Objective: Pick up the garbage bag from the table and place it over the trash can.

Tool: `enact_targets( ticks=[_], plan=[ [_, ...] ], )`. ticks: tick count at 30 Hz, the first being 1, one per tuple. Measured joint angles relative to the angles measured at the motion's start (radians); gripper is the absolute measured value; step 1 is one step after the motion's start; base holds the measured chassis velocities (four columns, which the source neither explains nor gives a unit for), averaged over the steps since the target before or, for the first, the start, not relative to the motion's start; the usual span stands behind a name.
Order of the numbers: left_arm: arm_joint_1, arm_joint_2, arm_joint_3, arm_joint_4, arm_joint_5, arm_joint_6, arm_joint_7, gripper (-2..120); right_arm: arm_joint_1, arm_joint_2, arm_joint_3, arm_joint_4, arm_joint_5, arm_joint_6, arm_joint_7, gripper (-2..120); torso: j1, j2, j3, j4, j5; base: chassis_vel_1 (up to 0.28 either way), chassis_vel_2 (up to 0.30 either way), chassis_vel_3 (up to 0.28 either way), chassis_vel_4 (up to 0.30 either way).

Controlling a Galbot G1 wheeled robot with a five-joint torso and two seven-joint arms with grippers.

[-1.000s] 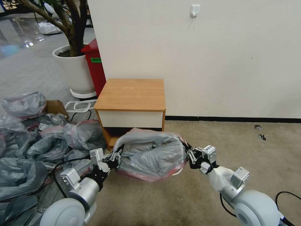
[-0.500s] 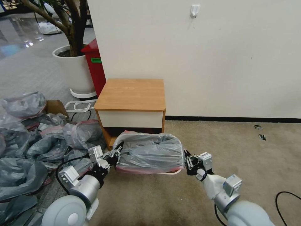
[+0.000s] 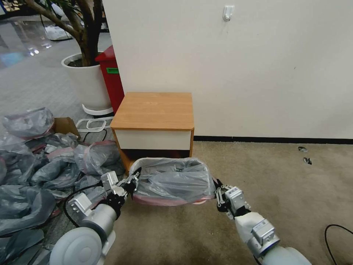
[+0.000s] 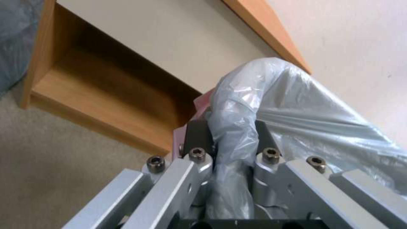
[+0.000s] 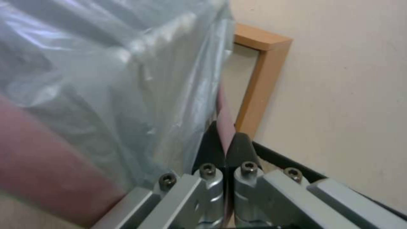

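Note:
The garbage bag (image 3: 173,180), translucent grey with a pink rim band, is stretched wide between my two grippers, low in front of the table (image 3: 154,110). My left gripper (image 3: 133,181) is shut on the bag's left edge. In the left wrist view a bunched fold of the bag (image 4: 305,105) runs between the fingers of that gripper (image 4: 233,127). My right gripper (image 3: 217,187) is shut on the right edge. In the right wrist view it (image 5: 224,133) pinches the pink band, with the bag (image 5: 106,63) beside it. The trash can's white rim shows through the bag.
A heap of similar grey bags (image 3: 36,173) covers the floor at the left, with a cardboard box (image 3: 66,125) behind it. A red bin (image 3: 110,77) and a white plant pot (image 3: 86,81) stand beyond the table. A black cable (image 3: 336,232) lies at the right on open carpet.
The right gripper has come back toward me and down, the left one a little to the left, with the bag held between them. The bag has sunk lower and flattened, and its pink front edge now sits nearer the floor.

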Motion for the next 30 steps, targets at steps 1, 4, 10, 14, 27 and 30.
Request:
enact_targets(
  ticks=[1, 4, 10, 14, 27, 30],
  plan=[
    [0.000, 0.000, 0.000, 0.000, 0.000, 0.000, 0.000, 7, 0.000, 0.000, 0.000, 0.000, 0.000, 0.000, 0.000, 0, 0.000, 0.000, 0.000, 0.0000, 0.0000, 0.000, 0.000, 0.000, 0.000],
    [0.002, -0.027, 0.001, -0.018, -0.031, 0.000, -0.013, 9, -0.003, -0.002, -0.002, -0.031, -0.102, 0.053, -0.027, 0, 0.000, 0.000, 0.000, 0.0000, 0.0000, 0.000, 0.000, 0.000, 0.000],
    [0.004, -0.057, 0.012, -0.031, -0.059, 0.007, -0.032, 9, 0.017, 0.022, 0.014, -0.131, -0.365, 0.207, -0.027, 0, 0.000, 0.000, 0.000, 0.0000, 0.0001, 0.000, 0.000, 0.000, 0.000],
    [0.003, -0.058, 0.010, -0.031, -0.065, 0.007, -0.037, 9, 0.023, 0.029, 0.026, -0.152, -0.466, 0.266, -0.028, 0, 0.000, 0.000, 0.000, 0.0000, 0.0000, 0.000, 0.000, 0.000, 0.000],
    [0.020, -0.108, 0.025, -0.040, -0.095, 0.003, -0.053, 9, 0.065, 0.097, 0.057, -0.231, -0.830, 0.377, -0.005, 0, 0.000, 0.000, 0.000, 0.0000, 0.0000, 0.000, 0.000, 0.000, 0.000],
    [0.023, -0.114, 0.027, -0.044, -0.107, 0.008, -0.063, 9, 0.073, 0.110, 0.065, -0.241, -0.900, 0.378, 0.016, 0, 0.000, 0.000, 0.000, 0.0000, 0.0000, 0.000, 0.000, 0.000, 0.000]
  ],
)
